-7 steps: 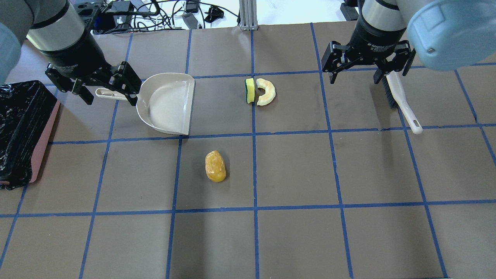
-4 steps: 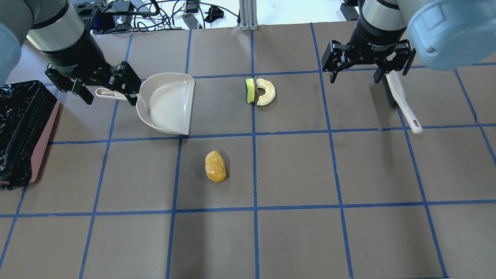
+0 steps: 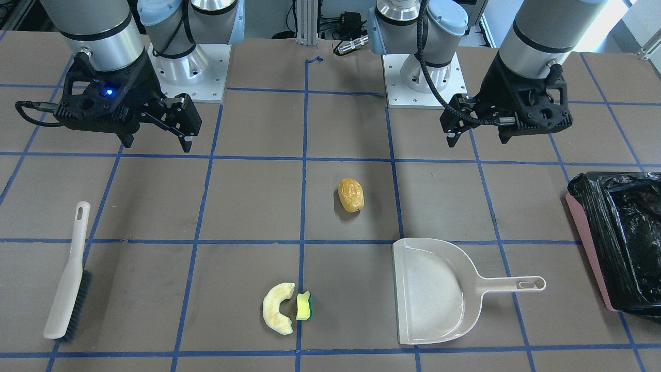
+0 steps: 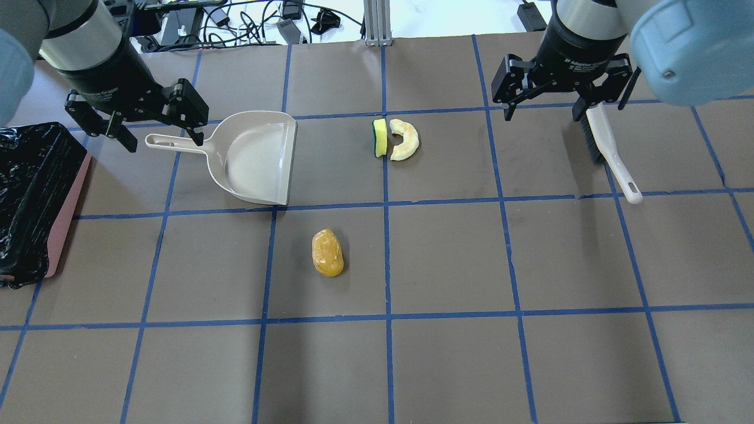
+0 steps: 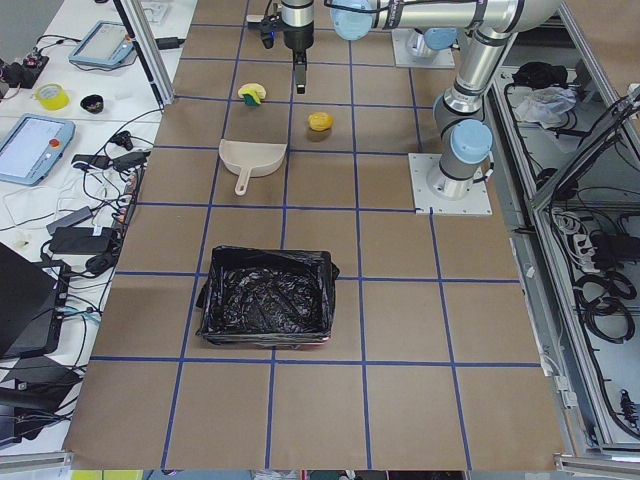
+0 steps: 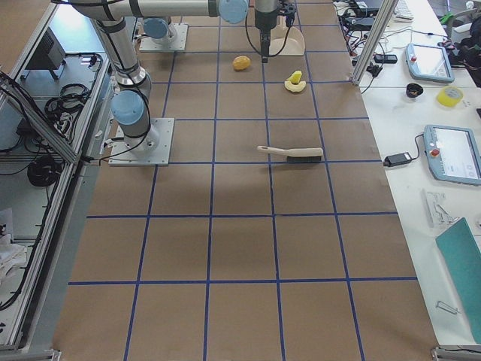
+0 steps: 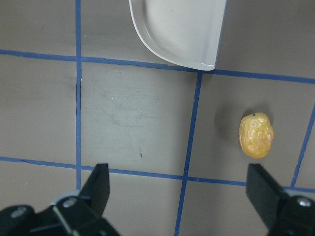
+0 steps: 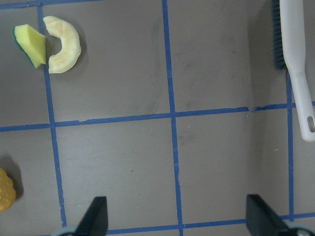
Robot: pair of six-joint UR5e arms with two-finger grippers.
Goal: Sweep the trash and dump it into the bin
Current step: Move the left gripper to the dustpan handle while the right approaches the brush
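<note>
Status: nothing swept yet. The left hand (image 4: 162, 141) and right hand (image 4: 543, 112) hang released and empty. The yellow-orange lump (image 4: 327, 252), crescent (image 4: 405, 139) and sponge chunk (image 4: 380, 138) lie on the bench, well apart from the bin (image 4: 65, 218). The dustpan (image 4: 253, 159) and brush (image 4: 609, 156) are ungrasped.

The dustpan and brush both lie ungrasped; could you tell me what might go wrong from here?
The dustpan has a thin handle lying flat, so the open left gripper could slip or tilt it.
The yellow-orange oval sits apart from the crescent and sponge chunk; being rounded, it may roll past the pan when the brush pushes it.
The bin is far aside; pieces could spill in transit.
</note>
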